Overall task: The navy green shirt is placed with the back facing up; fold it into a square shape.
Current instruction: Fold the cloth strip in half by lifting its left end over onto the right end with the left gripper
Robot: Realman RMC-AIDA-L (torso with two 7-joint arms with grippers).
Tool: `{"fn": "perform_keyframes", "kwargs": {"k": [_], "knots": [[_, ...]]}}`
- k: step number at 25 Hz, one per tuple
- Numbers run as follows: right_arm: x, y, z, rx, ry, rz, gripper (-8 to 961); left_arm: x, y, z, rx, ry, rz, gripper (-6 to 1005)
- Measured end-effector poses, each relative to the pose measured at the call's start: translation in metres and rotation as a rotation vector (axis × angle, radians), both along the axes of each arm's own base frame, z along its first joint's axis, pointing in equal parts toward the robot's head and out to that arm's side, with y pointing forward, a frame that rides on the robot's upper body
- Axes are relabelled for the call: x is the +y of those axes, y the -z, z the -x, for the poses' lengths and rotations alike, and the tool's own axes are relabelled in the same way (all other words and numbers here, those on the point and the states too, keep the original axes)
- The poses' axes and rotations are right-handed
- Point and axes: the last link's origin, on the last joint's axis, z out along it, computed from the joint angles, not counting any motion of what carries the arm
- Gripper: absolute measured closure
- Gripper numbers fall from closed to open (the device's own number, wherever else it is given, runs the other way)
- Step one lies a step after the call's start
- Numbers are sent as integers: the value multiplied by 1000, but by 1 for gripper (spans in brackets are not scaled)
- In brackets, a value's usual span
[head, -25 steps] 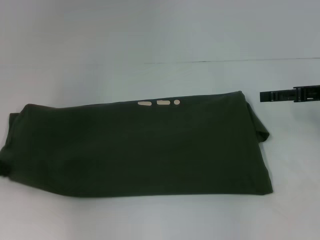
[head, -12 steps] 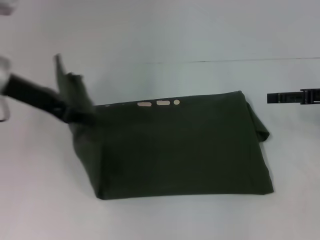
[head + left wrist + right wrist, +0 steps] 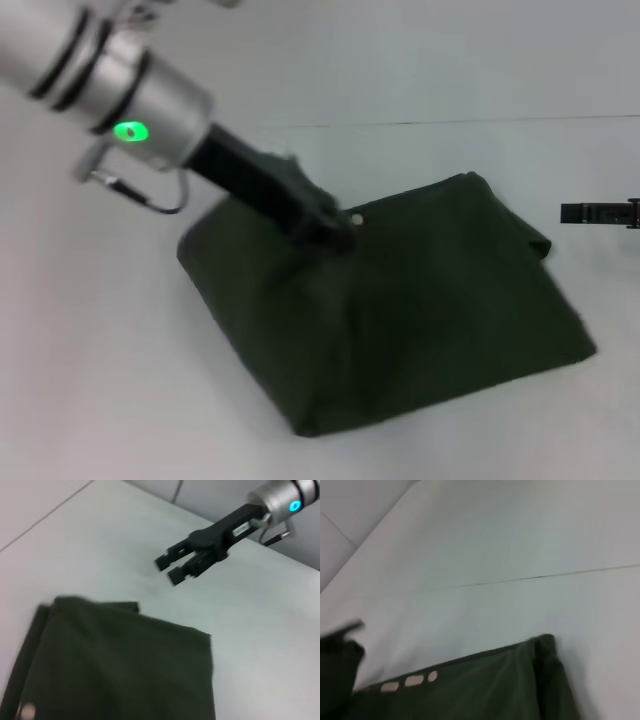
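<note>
The left gripper (image 3: 338,238) had its tip pressed into the navy green shirt (image 3: 400,310), apparently pinching a lifted layer, though I could not tell how far its fingers were closed. The shirt lay on the white table (image 3: 100,400), spreading below and to the right of that gripper. The right gripper (image 3: 172,567) hovered off the shirt's right edge, clear of the cloth, fingers wide open and holding nothing.
</note>
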Motion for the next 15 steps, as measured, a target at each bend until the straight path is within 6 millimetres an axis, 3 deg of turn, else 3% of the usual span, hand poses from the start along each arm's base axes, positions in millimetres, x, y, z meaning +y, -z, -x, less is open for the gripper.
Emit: {"fn": "perform_keyframes", "kwargs": {"k": [6, 15], "knots": [[-6, 0, -6, 2, 8, -1, 25, 9, 28, -28, 31, 48, -28, 930], [-6, 1, -1, 8, -14, 22, 25, 13, 30, -39, -10, 57, -53, 930]]}}
